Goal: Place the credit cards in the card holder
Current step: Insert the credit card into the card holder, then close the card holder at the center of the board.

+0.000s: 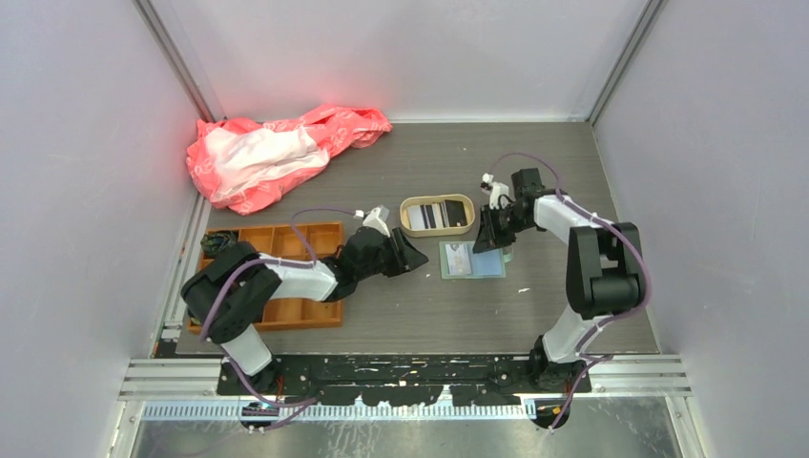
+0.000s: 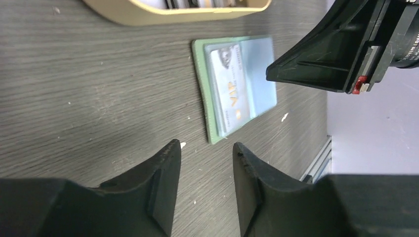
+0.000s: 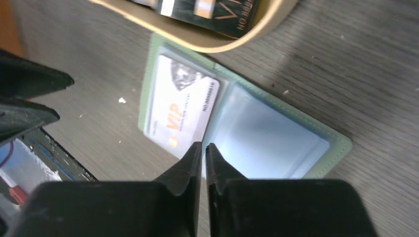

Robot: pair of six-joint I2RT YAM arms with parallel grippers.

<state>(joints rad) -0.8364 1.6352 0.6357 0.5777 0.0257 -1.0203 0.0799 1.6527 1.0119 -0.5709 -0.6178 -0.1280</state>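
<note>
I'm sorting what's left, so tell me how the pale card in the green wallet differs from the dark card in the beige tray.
The pale card is whitish grey; the dark card is black. The pale card sits inside a clear pocket of the card holder; the dark card lies in the beige tray. Both carry gold lettering and a printed number.

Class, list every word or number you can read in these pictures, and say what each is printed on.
"VIP": on the pale card in the card holder.
"NO." followed by digits too blurred to read: on the same card.
Small line under "VIP": too small to read.
"VI" and "NO.888", both cut off: on the dark card in the beige tray.
</note>
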